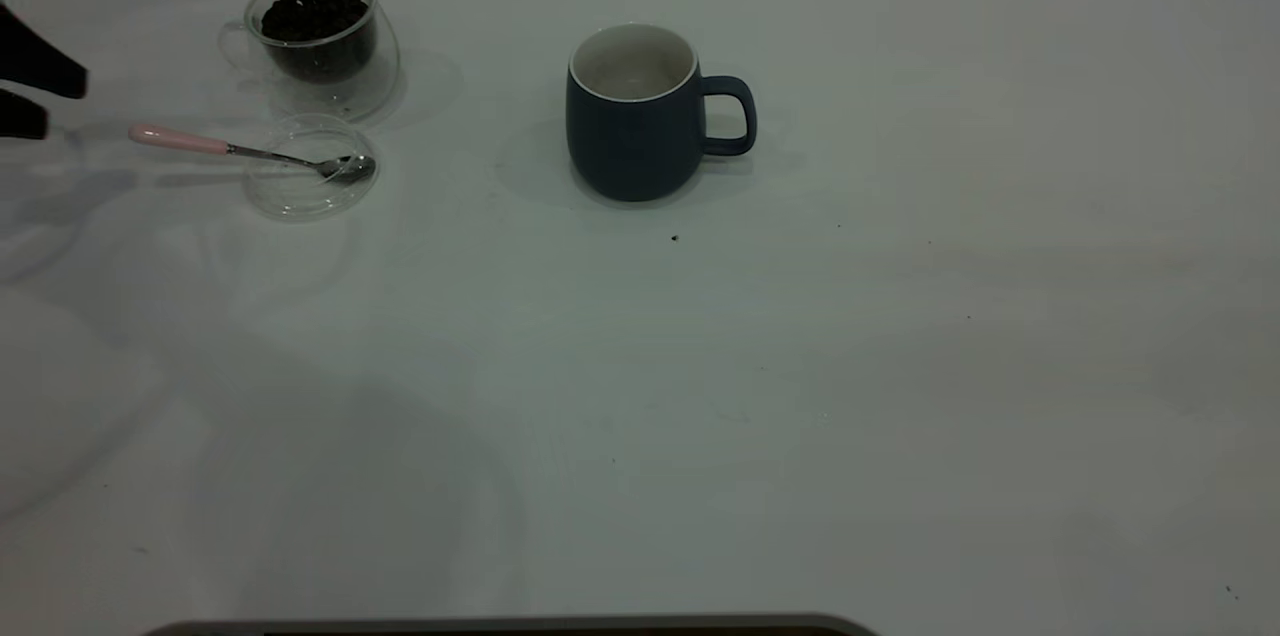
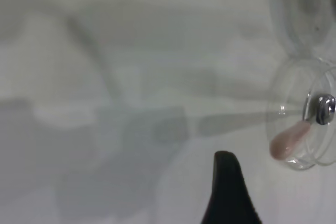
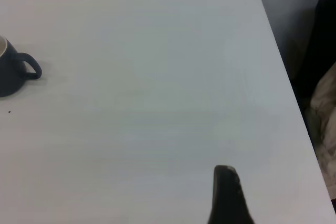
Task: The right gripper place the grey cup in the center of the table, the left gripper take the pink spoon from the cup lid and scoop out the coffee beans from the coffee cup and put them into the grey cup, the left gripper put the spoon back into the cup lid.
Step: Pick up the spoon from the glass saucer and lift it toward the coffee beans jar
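We see the left gripper [image 1: 35,96] at the far left edge, fingers spread apart, just left of the pink spoon [image 1: 180,139] lying across the cup lid [image 1: 300,196].

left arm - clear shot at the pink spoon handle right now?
Probably yes. The left gripper sits open at the table's left edge; the pink spoon points its handle toward it off the cup lid, nothing between.

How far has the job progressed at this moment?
Done: the grey cup stands near the table's centre. In hand: the left gripper, open, nears the pink spoon lying in the cup lid. Left: scooping coffee beans from the coffee cup, returning the spoon.
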